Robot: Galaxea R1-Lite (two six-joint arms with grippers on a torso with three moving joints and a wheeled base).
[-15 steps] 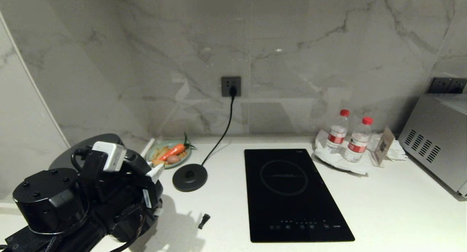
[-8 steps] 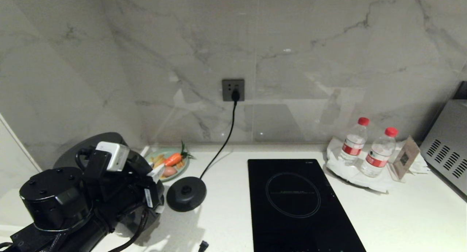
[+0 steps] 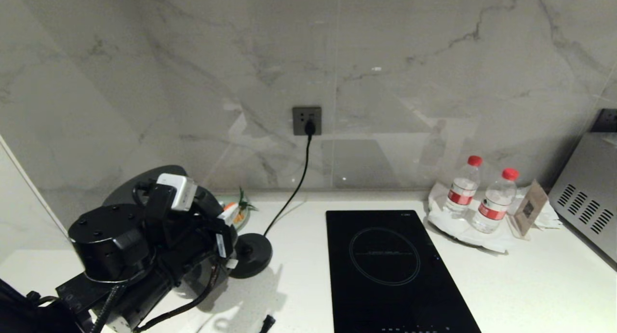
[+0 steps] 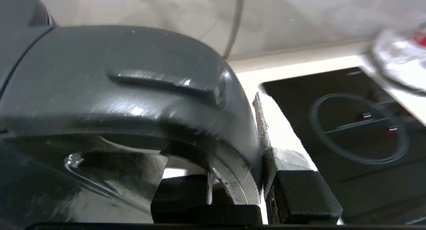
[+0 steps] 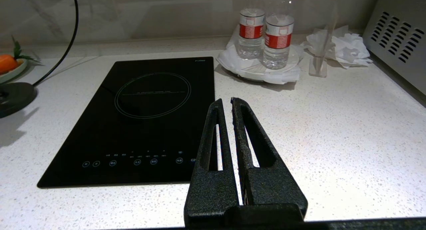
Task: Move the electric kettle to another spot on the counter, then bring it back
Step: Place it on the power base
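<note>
White, finely speckled stone on the counter [image 5: 349, 130], faintly matt. Polished grey-veined marble on the wall [image 3: 409, 58], mirror-like. Glossy black glass on the hob [image 5: 146, 123]. Dark, smooth, slightly scuffed plastic on the electric kettle [image 4: 133, 90]. Rough, grainy black coating on the right gripper [image 5: 229, 105]. Clear plastic bottles [image 5: 266, 37], crumpled white paper [image 5: 346, 47], brushed metal appliance [image 5: 396, 33].

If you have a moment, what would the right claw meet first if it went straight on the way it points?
Probably the two clear red-capped water bottles on their white plate; the right claw is shut above bare white speckled counter. Depth is unclear.
</note>
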